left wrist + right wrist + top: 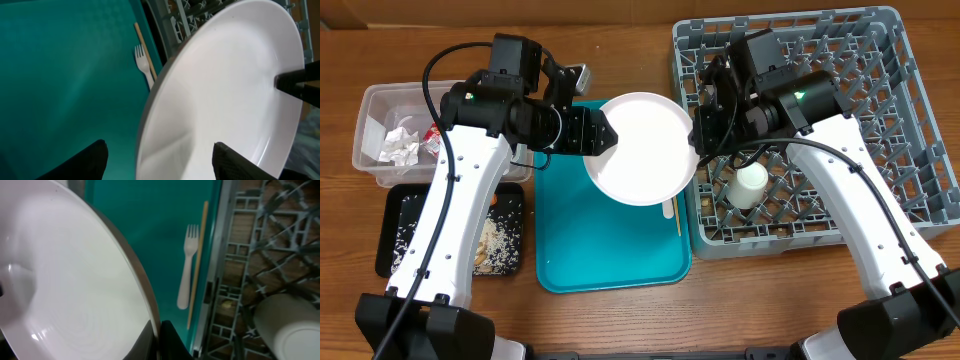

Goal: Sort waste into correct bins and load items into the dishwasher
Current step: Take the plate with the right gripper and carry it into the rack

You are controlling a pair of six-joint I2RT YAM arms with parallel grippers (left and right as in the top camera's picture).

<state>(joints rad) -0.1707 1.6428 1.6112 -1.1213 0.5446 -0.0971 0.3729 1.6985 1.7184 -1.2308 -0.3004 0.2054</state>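
Wooden tabletop [760,300] carries everything we see: a teal tray [580,240] in the middle, a grey dish rack [910,150] touching its right side, and two bins at the left. We find the white plate [642,148] lifted above the teal tray's far right corner, tilted, between the two arms. Our right gripper [698,130] reaches over the rack's left edge and is clamped on the plate's right rim; in the right wrist view its fingers [172,342] sit close together with the rim between them. Our left gripper [603,133] is at the plate's left rim, but its fingers [92,162] stand wide apart, one over the plate's face and the other clear of the rim with teal showing between. A white fork [186,275] and a thin wooden stick [199,260] lie side by side along the tray's right edge, beside the rack. A small white cup [751,186] rests in the rack's near left part. The clear tub [370,105] holds crumpled napkins [400,145] and a red wrapper [433,135]. Just in front of it, the black tray [395,215] holds beige crumbs [500,245] and a bit of orange carrot [495,200].
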